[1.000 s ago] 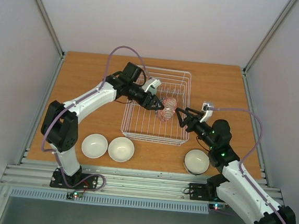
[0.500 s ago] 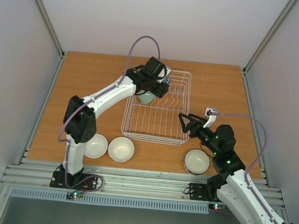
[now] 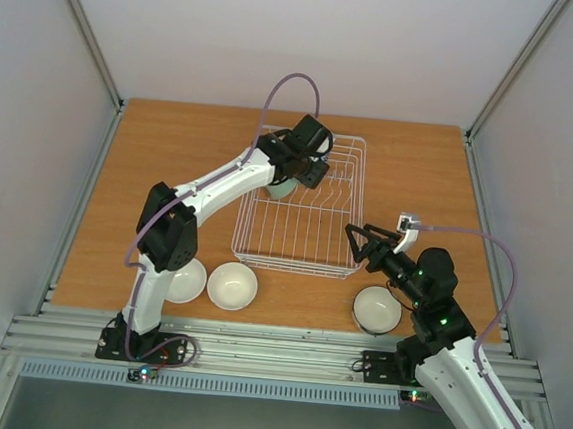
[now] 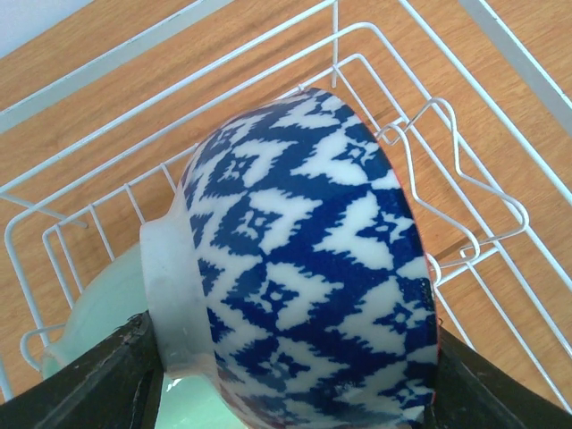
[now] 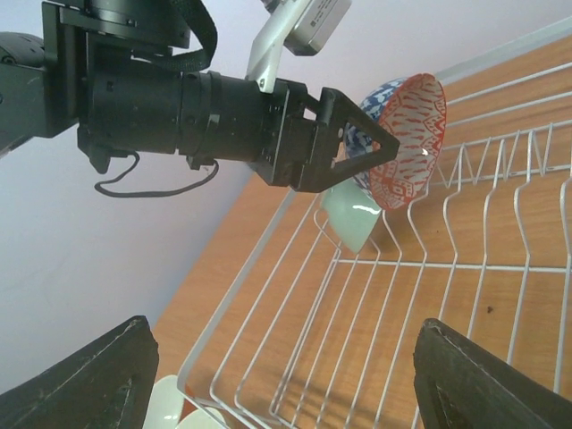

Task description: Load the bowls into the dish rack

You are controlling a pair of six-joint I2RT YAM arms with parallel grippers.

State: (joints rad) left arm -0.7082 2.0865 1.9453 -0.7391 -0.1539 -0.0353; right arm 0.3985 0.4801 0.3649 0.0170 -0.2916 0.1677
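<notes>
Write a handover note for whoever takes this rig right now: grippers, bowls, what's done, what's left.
Left gripper: shut on the patterned bowl, held on edge over the middle of the dish rack's far end.
Right gripper: open, empty, at the rack's near-right corner.
Done: green bowl is in the far-left corner.
Left: release the patterned bowl, then load three white bowls from the table.

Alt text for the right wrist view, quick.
The left gripper holds a patterned bowl, blue outside and red inside, on edge over the dish rack, beside a pale green bowl in it. Right gripper open, empty.
</notes>
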